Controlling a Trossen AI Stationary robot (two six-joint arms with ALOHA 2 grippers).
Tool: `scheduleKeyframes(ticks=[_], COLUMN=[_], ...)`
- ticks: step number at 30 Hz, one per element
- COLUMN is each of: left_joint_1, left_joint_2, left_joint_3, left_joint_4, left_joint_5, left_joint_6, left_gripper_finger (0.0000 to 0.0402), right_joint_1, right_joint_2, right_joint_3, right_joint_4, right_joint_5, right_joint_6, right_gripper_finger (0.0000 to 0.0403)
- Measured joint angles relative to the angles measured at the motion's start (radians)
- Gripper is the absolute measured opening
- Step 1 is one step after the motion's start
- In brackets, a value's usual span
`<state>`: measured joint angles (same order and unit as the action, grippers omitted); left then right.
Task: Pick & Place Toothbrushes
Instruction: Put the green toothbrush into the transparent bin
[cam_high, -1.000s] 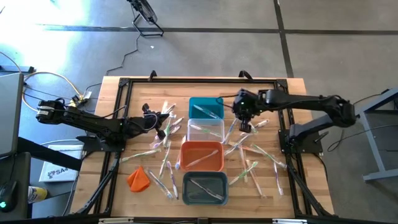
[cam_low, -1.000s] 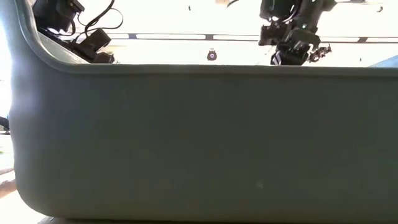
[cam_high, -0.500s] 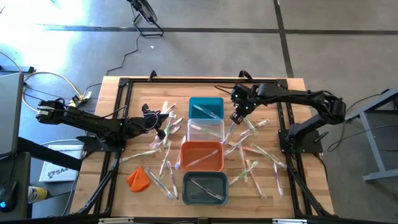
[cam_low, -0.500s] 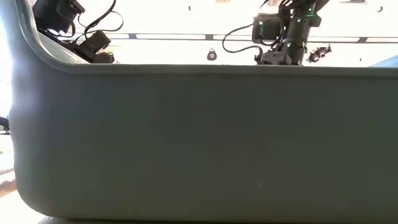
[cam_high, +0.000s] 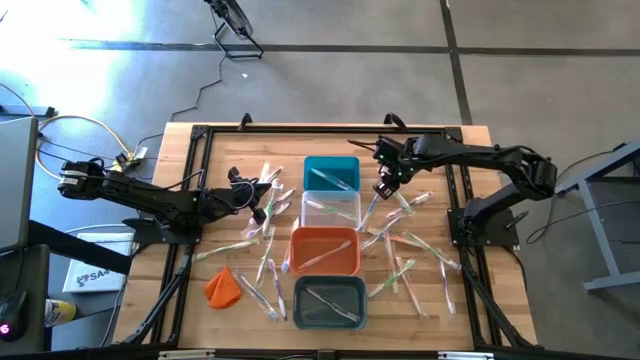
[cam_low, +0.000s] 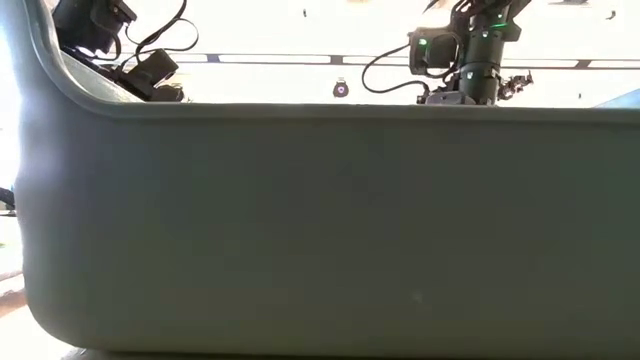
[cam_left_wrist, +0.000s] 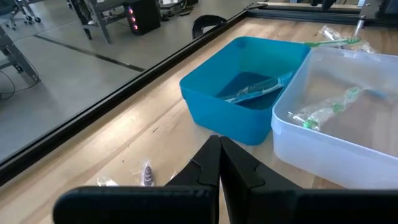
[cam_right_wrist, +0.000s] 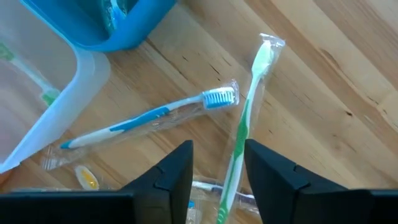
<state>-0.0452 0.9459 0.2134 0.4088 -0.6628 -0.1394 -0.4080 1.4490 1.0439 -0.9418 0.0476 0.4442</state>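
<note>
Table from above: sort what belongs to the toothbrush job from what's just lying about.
Job:
toothbrushes scattered on the table
teal bin
clear bin
orange bin
grey bin
right gripper, jaws open over toothbrushes

Lying about:
orange lump

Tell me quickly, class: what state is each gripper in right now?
Left gripper: shut, holding nothing, beside the teal bin.
Right gripper: open, empty, fingers either side of a green toothbrush lying on the table.

arms (cam_high: 150, 197): dark, jointed | cables: black loops | wrist light: green
</note>
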Motion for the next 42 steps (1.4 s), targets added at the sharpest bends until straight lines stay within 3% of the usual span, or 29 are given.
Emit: scheduleKeyframes(ticks=[15,42], left_joint_1=[0.0,0.0], left_joint_2=[0.0,0.0], left_joint_3=[0.0,0.0], left_joint_4=[0.0,0.006], left_joint_5=[0.0,-0.002], left_joint_6=[0.0,-0.023], left_gripper_finger=[0.0,0.0], right_joint_1=[-0.001,0.0], right_joint_2=[0.0,0.0], right_joint_3=[0.0,0.0], right_joint_4=[0.016,0.077], right_joint_5=[0.056,0.021], right_joint_6=[0.136,0.136], right_gripper_finger=[0.012,0.0118])
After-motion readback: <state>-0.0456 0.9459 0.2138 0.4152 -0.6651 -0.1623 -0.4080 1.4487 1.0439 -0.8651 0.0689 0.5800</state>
